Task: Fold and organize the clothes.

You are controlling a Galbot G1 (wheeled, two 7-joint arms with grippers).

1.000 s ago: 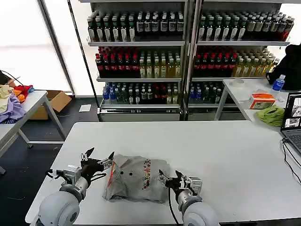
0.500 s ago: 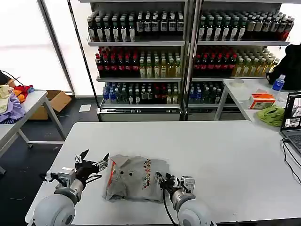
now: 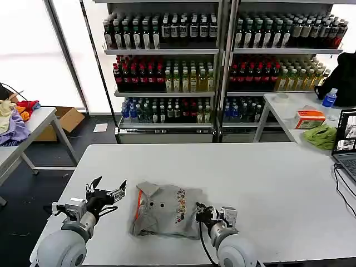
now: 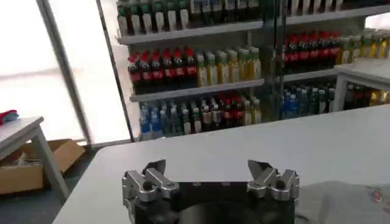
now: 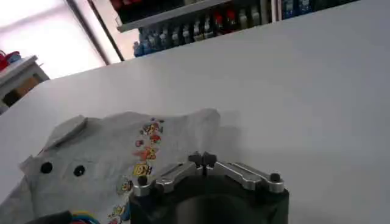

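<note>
One of the clothes, a light grey shirt (image 3: 164, 214) (image 5: 103, 158) with an orange-lined collar, dark buttons and a small multicoloured print, lies folded in a loose bundle near the white table's front edge. My left gripper (image 3: 105, 190) (image 4: 207, 169) hovers open just left of the collar, with nothing between its fingers. A corner of the shirt (image 4: 344, 204) shows beside it in the left wrist view. My right gripper (image 3: 200, 211) (image 5: 203, 159) sits low at the shirt's right edge, its fingertips pressed together on the cloth there.
The white table (image 3: 250, 178) stretches bare behind and to the right of the shirt. A laptop (image 3: 346, 139) stands at its right edge. Beyond are a side table with a lime-green cloth (image 3: 320, 136), bottle shelves (image 3: 222, 55), and a left table with coloured fabrics (image 3: 14, 125).
The right gripper closed at the shirt's right edge and shifted right; the shirt slid right with it and bunched tighter. The left gripper drew back to the left, still open.
</note>
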